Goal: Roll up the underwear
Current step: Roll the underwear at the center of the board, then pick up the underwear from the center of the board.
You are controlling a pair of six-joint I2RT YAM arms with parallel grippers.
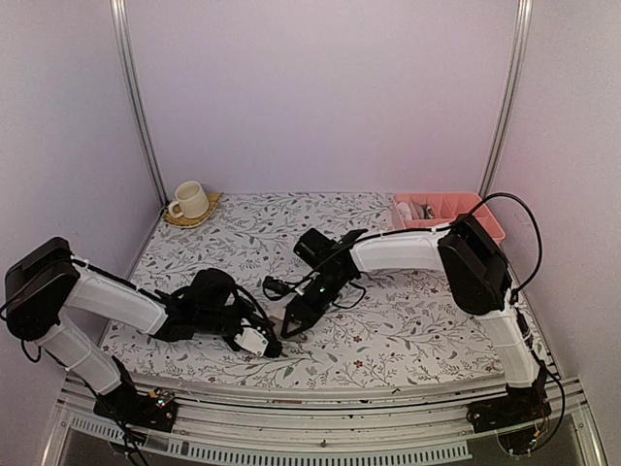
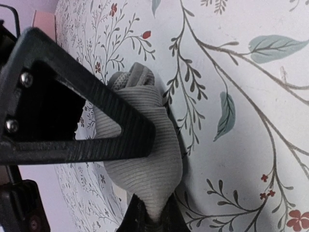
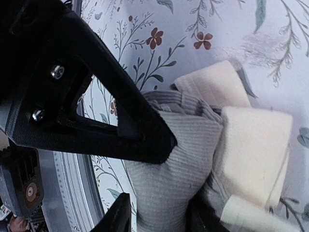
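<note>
The taupe ribbed underwear (image 3: 193,140) with a wide cream waistband (image 3: 251,145) lies bunched on the flowered table near the front edge. In the top view it is a small pale patch (image 1: 276,317) between both grippers. My left gripper (image 2: 153,179) is shut on a fold of its ribbed cloth (image 2: 145,169); it sits at the front centre-left in the top view (image 1: 260,342). My right gripper (image 3: 159,188) is opening on the other side of the same cloth, beside the waistband, and reaches in from the right (image 1: 291,325). The grey underwear with white edging is not visible.
A cream cup (image 1: 189,200) on a yellow coaster stands at the back left. A pink tray (image 1: 466,207) holding small items stands at the back right. The metal front rail (image 1: 320,398) runs just below the grippers. Walls close in the sides and back.
</note>
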